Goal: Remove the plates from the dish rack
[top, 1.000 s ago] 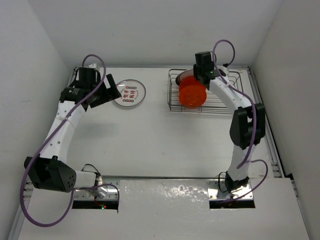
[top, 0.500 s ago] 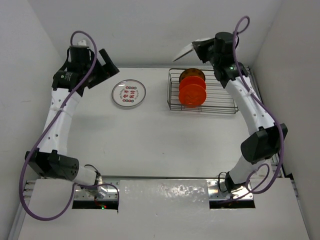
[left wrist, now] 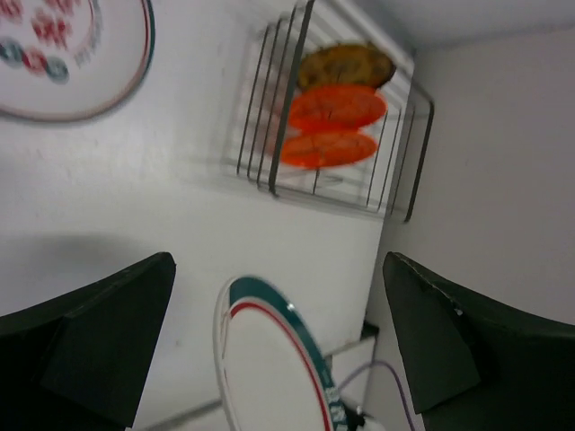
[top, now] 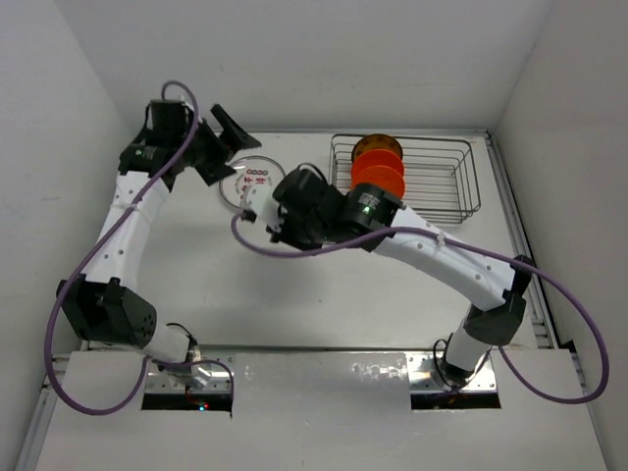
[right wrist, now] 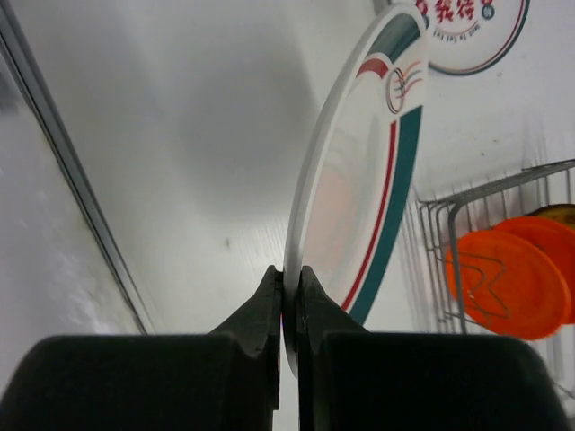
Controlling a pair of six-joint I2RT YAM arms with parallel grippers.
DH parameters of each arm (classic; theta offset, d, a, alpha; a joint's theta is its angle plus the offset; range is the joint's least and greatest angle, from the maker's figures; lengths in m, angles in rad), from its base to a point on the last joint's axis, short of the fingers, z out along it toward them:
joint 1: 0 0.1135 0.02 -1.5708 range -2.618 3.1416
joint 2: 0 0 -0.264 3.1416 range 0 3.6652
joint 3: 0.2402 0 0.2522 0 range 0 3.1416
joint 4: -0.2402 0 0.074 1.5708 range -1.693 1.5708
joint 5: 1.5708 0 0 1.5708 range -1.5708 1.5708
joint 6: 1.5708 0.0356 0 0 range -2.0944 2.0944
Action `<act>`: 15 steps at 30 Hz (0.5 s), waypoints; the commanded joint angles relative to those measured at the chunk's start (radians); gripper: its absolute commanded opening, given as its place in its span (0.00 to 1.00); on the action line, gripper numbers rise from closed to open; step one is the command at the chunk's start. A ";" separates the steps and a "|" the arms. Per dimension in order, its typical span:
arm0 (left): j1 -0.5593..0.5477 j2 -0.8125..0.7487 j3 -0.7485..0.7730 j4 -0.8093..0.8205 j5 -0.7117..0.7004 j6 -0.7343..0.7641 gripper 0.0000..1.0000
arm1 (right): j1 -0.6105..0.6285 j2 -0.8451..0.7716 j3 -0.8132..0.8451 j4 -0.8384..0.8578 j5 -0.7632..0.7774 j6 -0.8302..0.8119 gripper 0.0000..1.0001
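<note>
The left arm rises from its base at the near left corner, folds at a low elbow and reaches toward the far left of the table [top: 294,294]. Its wrist tips inward. The left gripper [top: 235,157] hangs above the table with its fingers [left wrist: 90,332] spread wide, holding nothing.

Just right of it a flat plate [top: 257,179] lies face up on the table, white with a teal rim and red marks. The top view shows it partly covered by the grippers.

Beside that plate, on its near side, the right gripper [right wrist: 289,280] is clamped tight on the rim of the held plate [right wrist: 359,180]. This plate is white with teal and red bands and stands on edge, roughly upright. Its lower edge is clear of the table. The left wrist view shows it below and between the left fingers.

Further right, at the far edge, stands the rack [top: 432,182]. Three orange plates [top: 378,175] stand on edge at its left end, the rearmost showing a yellow-brown face. The rest of the rack shows only wire.

The right arm starts at the near right, bends at an elbow near the right edge and stretches long and low leftward across the table to the held plate.
</note>
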 commanded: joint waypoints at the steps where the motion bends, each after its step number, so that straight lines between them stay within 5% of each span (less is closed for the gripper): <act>1: -0.037 -0.043 -0.153 0.090 0.220 -0.110 0.98 | 0.051 -0.055 -0.010 -0.029 0.220 -0.255 0.00; 10: -0.054 -0.098 -0.307 0.036 0.165 -0.067 0.93 | 0.104 0.039 0.051 0.032 0.287 -0.286 0.00; 13: -0.054 -0.097 -0.340 0.116 0.233 -0.095 0.64 | 0.111 0.059 0.057 0.109 0.298 -0.303 0.00; 14: -0.054 -0.094 -0.333 0.119 0.231 -0.095 0.40 | 0.111 0.065 0.063 0.136 0.306 -0.306 0.00; 15: -0.054 -0.091 -0.324 0.113 0.228 -0.095 0.31 | 0.111 0.082 0.068 0.146 0.310 -0.310 0.00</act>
